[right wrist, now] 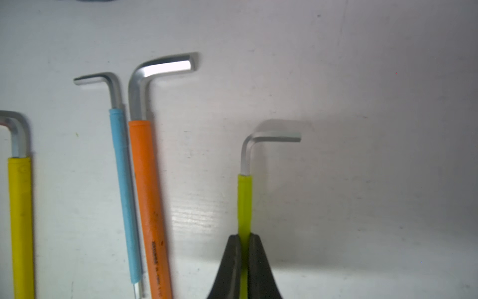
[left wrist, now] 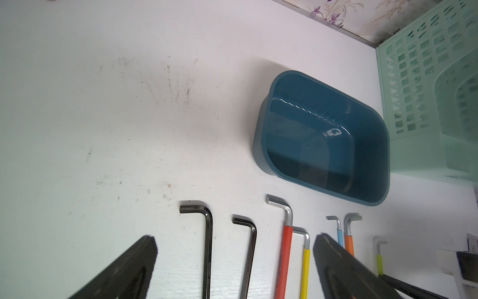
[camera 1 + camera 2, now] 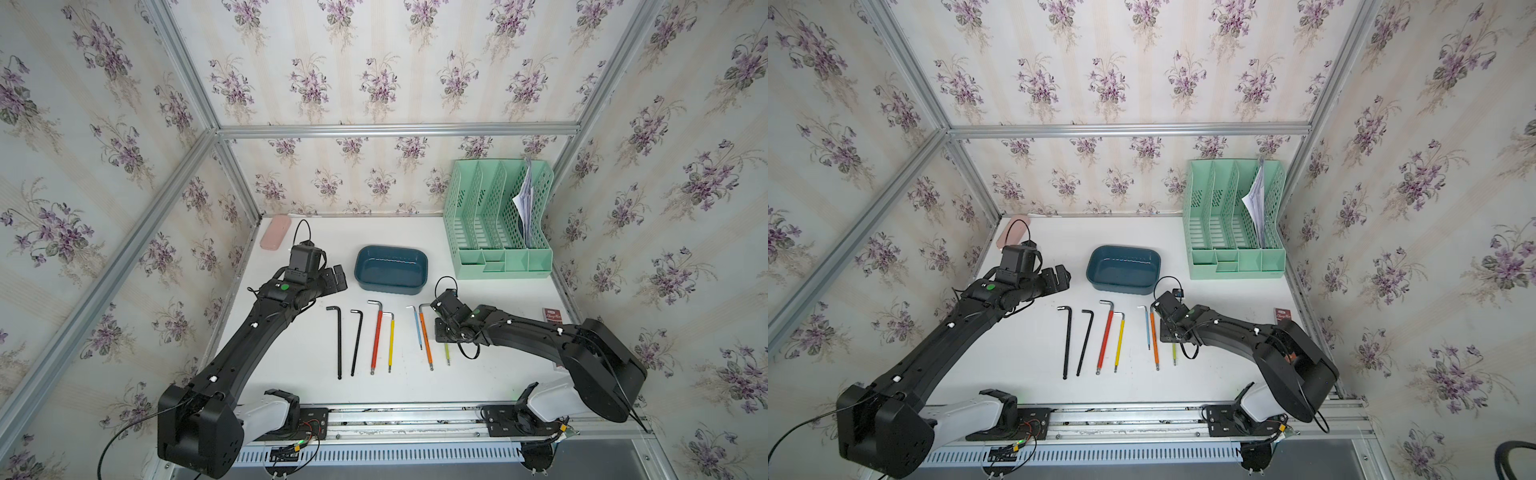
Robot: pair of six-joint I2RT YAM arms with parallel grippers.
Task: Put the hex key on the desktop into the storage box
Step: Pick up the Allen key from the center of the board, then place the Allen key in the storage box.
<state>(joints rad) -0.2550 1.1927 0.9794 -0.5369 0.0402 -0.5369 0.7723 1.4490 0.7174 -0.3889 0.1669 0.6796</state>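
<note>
grasp step: the right gripper is clenched on the lime-green hex key, which lies on the bench. next, lift it straight up, carry it ahead and left to the box, then release.

You have seven hex keys to count: two black, one each in red, yellow, blue and orange, plus one lime-green hex key. You also have one storage box, one file rack and one pink case.
</note>
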